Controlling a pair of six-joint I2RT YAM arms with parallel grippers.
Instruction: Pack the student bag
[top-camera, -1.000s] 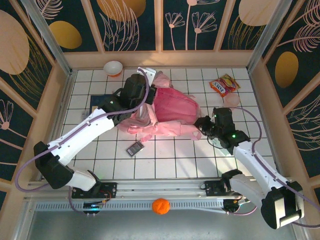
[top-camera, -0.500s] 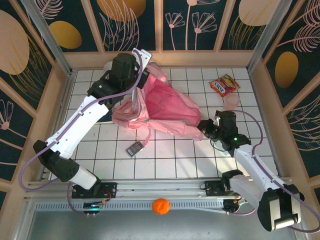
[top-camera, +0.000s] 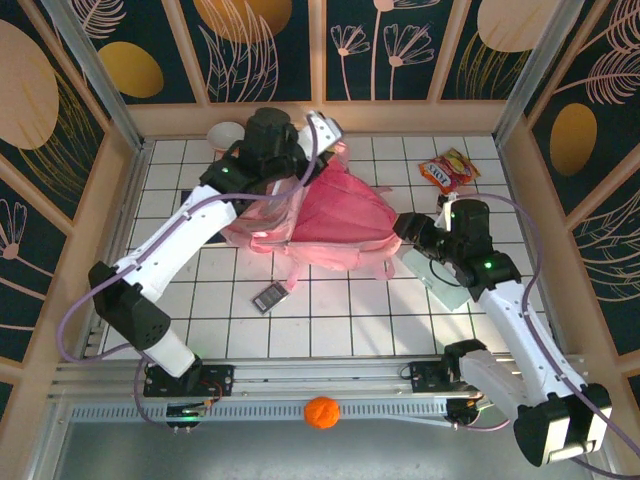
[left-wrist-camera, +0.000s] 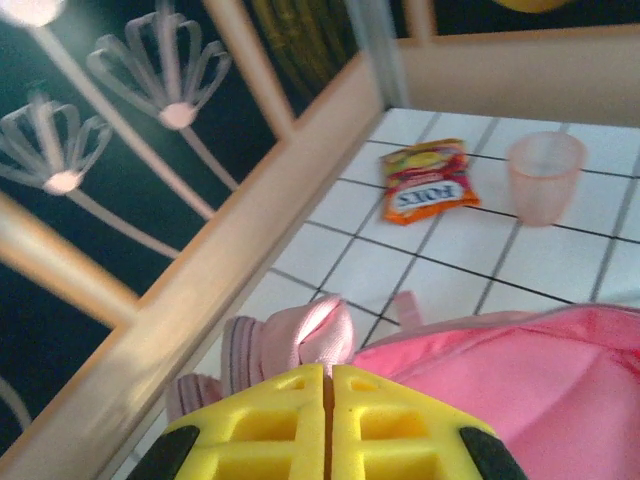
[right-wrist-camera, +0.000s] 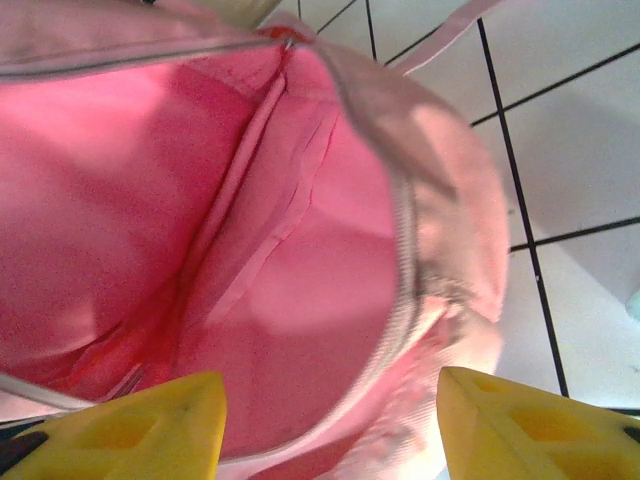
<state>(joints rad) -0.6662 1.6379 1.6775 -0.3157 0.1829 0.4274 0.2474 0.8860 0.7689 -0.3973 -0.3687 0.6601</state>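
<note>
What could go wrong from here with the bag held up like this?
1. The left jaws are shut on just the top loop of the backpack. If the loop slips, the bag may drop and fold over.
2. The right jaws stand open at the bag's mouth, apparently gripping nothing, so the opening could sag closed.
3. A loose strap hangs near the small dark device and might drag it.
</note>
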